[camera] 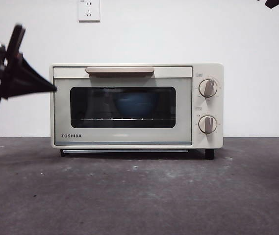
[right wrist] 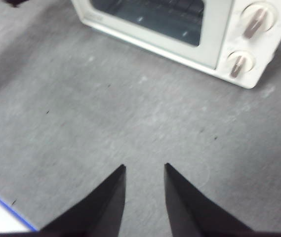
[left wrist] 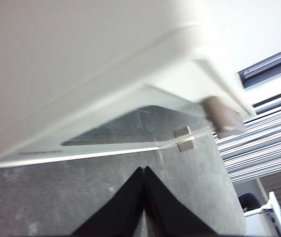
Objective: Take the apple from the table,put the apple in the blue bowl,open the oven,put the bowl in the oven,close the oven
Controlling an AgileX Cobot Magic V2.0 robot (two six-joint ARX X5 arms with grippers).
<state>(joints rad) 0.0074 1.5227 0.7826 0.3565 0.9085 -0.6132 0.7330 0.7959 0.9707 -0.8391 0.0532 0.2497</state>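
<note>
Oven (camera: 137, 105): the door sits flush in the front view, its beige bar handle (camera: 119, 70) level along the top edge — by the look of it the closing step is all but done.
Blue bowl (camera: 130, 104): you can see it through the dark glass, standing on the wire rack (camera: 117, 119) inside the oven.
Apple: not visible from here; the bowl's wall and the tinted glass hide whatever lies in it, so take its place as a likelihood, not a certainty.
Left gripper (left wrist: 143, 170): its 2 black jaws are pressed together with nothing between them; it hangs beside the oven's left side, near the door's edge and off the bench (camera: 139, 196).
Right gripper (right wrist: 144, 168): jaws parted with a narrow gap, empty, waiting over bare bench well in front of the oven.
Step in hand: confirm the door is seated — check that no gap shows along the handle edge.
How to do it well: if you need a last push, press with the closed tips flat against the door frame rather than the glass, and push straight in so the light oven does not slide back.
Clearing away: draw the left arm out sideways, clear of the handle's end and the 2 knobs (camera: 208, 88).
</note>
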